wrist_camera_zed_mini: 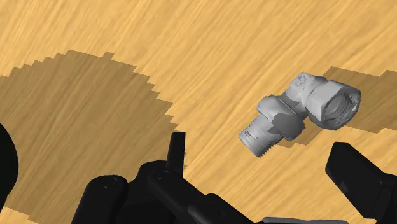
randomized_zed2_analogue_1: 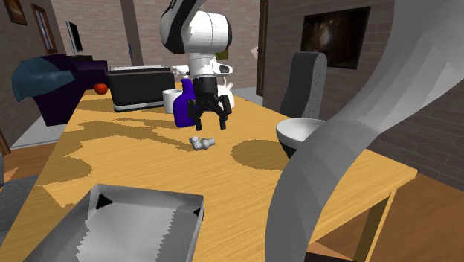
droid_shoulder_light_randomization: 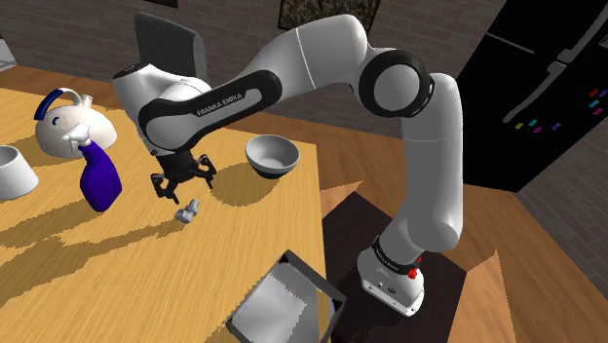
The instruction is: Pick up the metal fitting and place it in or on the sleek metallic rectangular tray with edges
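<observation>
A small grey metal fitting (droid_shoulder_light_randomization: 185, 210) (randomized_zed2_analogue_1: 201, 141) (wrist_camera_zed_mini: 298, 112), an elbow with a threaded end, lies on the wooden table (droid_shoulder_light_randomization: 146, 263). My black gripper (droid_shoulder_light_randomization: 182, 187) (randomized_zed2_analogue_1: 210, 117) (wrist_camera_zed_mini: 261, 165) hangs open just above it, fingers apart, holding nothing. In the wrist view the fitting lies beyond the fingertips, nearer the right finger (wrist_camera_zed_mini: 359, 178). The grey rectangular tray (droid_shoulder_light_randomization: 283, 304) (randomized_zed2_analogue_1: 126, 223) with raised edges sits at the table's near corner in the shoulder view and in the foreground of the second exterior view.
A blue spray bottle (droid_shoulder_light_randomization: 97, 175) (randomized_zed2_analogue_1: 184, 104) stands close beside the gripper. A white teapot (droid_shoulder_light_randomization: 66, 122), a white cup (droid_shoulder_light_randomization: 12, 171) and a grey bowl (droid_shoulder_light_randomization: 272, 154) (randomized_zed2_analogue_1: 305, 134) stand around. A black toaster (randomized_zed2_analogue_1: 140, 88) and a chair (randomized_zed2_analogue_1: 305, 82) are at the table's far side.
</observation>
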`<state>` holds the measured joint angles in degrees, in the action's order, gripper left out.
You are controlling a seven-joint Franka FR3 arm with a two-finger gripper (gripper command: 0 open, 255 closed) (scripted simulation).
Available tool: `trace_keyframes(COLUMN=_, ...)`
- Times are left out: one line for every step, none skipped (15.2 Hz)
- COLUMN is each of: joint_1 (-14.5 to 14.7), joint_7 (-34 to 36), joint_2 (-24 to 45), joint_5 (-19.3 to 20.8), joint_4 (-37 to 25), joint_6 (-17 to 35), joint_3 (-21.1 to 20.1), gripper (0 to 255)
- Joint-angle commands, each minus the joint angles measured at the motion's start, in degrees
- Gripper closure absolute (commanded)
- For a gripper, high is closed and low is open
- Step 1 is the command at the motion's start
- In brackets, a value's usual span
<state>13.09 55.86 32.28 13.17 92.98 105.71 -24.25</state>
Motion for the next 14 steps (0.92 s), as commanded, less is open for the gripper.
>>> trace_keyframes(joint_1=0.91, joint_7=0.77, joint_2=2.27, joint_5=0.57, joint_4=-1.88, joint_6=0.13, joint_3=0.33, gripper=0)
trace_keyframes(joint_1=0.86, joint_7=0.84, joint_2=2.37, joint_5=0.66, joint_4=-1.25, joint_6=0.85, joint_3=0.39, gripper=0)
trace_keyframes(joint_1=0.81, joint_7=0.92, joint_2=2.49, joint_5=0.76, joint_4=-0.63, joint_6=1.56, joint_3=0.45, gripper=0)
trace_keyframes(joint_1=0.76, joint_7=1.0, joint_2=2.61, joint_5=0.86, joint_4=-0.03, joint_6=2.27, joint_3=0.52, gripper=0)
trace_keyframes(joint_1=0.72, joint_7=1.08, joint_2=2.75, joint_5=0.97, joint_4=0.56, joint_6=2.98, joint_3=0.58, gripper=0)
trace_keyframes(joint_1=0.68, joint_7=1.16, joint_2=2.9, joint_5=1.09, joint_4=1.13, joint_6=3.67, joint_3=0.65, gripper=0)
trace_keyframes(joint_1=0.65, joint_7=1.25, joint_2=3.06, joint_5=1.2, joint_4=1.68, joint_6=4.37, joint_3=0.73, gripper=0)
trace_keyframes(joint_1=0.66, joint_7=1.28, joint_2=3.15, joint_5=1.25, joint_4=1.99, joint_6=4.77, joint_3=0.81, gripper=0)
trace_keyframes(joint_1=0.71, joint_7=1.26, joint_2=3.14, joint_5=1.21, joint_4=1.99, joint_6=4.78, joint_3=0.87, gripper=0)
trace_keyframes(joint_1=0.72, joint_7=1.26, joint_2=3.14, joint_5=1.21, joint_4=1.98, joint_6=4.77, joint_3=0.87, gripper=0)
trace_keyframes(joint_1=0.72, joint_7=1.26, joint_2=3.14, joint_5=1.21, joint_4=1.99, joint_6=4.78, joint_3=0.87, gripper=0)
trace_keyframes(joint_1=0.72, joint_7=1.26, joint_2=3.14, joint_5=1.21, joint_4=1.99, joint_6=4.78, joint_3=0.87, gripper=0)
trace_keyframes(joint_1=0.72, joint_7=1.26, joint_2=3.14, joint_5=1.21, joint_4=1.99, joint_6=4.78, joint_3=0.87, gripper=0)
trace_keyframes(joint_1=0.72, joint_7=1.26, joint_2=3.14, joint_5=1.21, joint_4=1.99, joint_6=4.78, joint_3=0.87, gripper=0)
